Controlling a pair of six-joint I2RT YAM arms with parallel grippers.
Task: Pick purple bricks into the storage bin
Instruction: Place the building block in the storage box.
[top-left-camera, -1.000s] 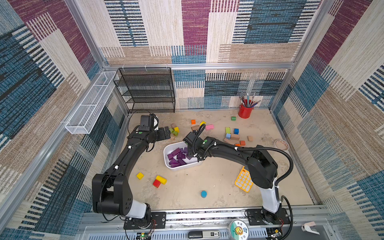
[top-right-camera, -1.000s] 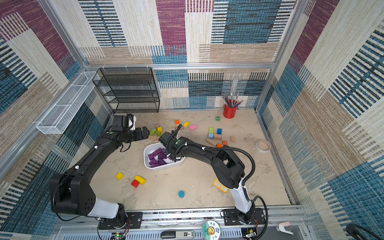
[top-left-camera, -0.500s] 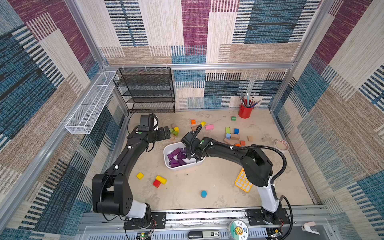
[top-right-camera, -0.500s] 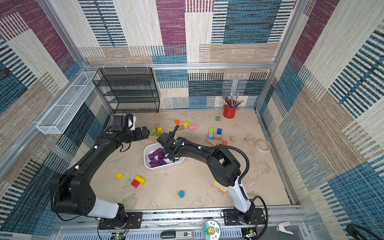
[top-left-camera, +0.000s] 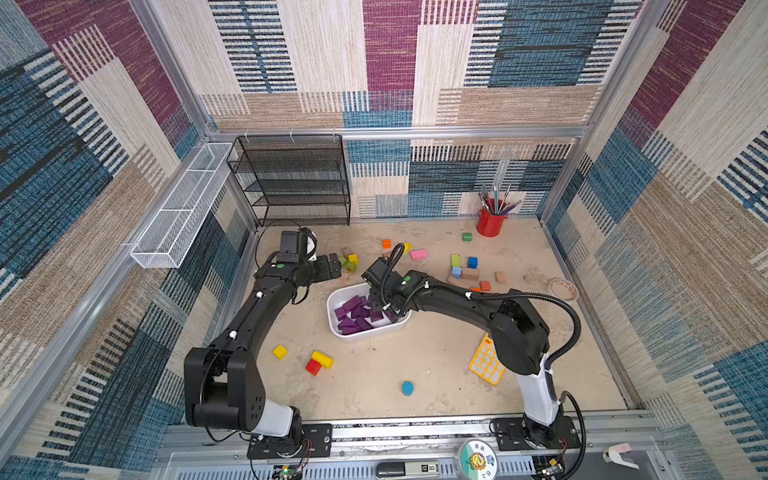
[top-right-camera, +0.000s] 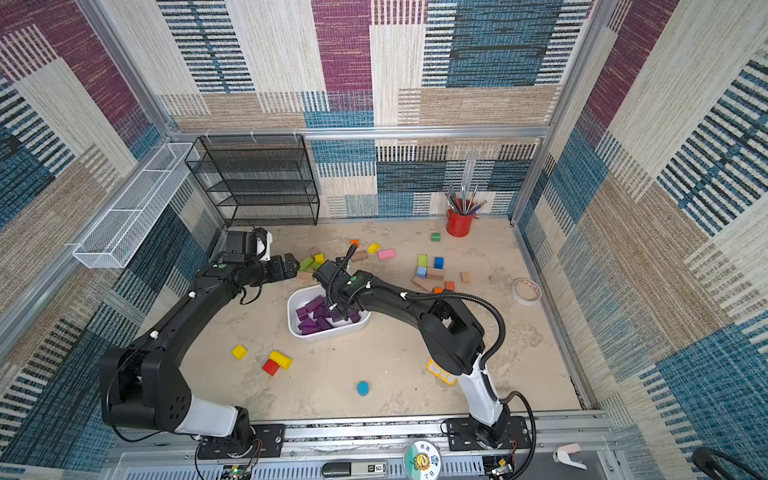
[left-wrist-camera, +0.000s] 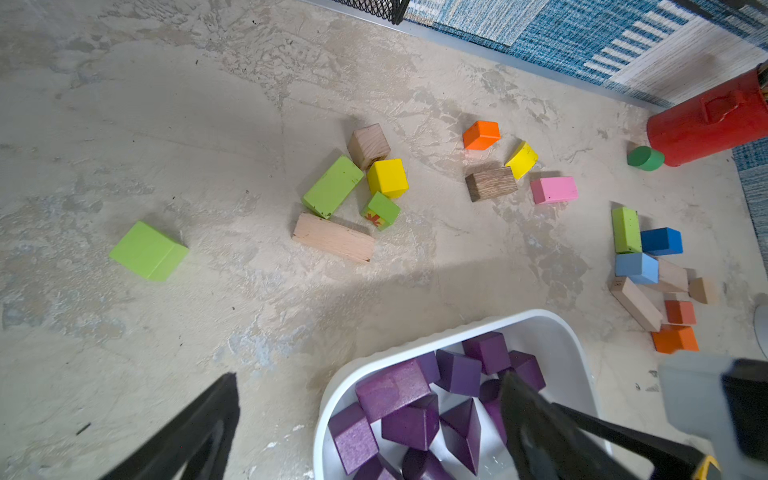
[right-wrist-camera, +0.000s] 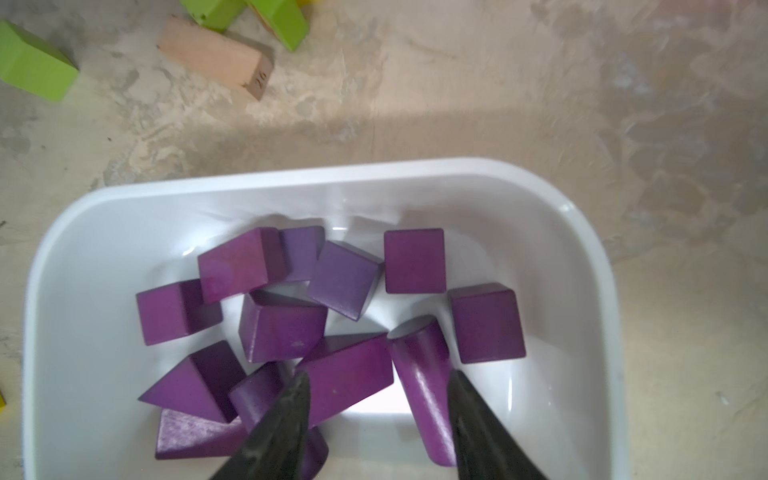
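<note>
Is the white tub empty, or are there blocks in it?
Partly filled: about a dozen purple bricks lie loosely piled inside the storage bin, with bare white floor showing around them.

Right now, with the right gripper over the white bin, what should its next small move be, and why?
Probably lift the right gripper straight up, clear of the rim of the storage bin. Its jaws stand parted, the purple cylinder lies on the bin floor between them, apparently ungripped, and other purple bricks crowd close around, so a sideways exit could knock them.
</note>
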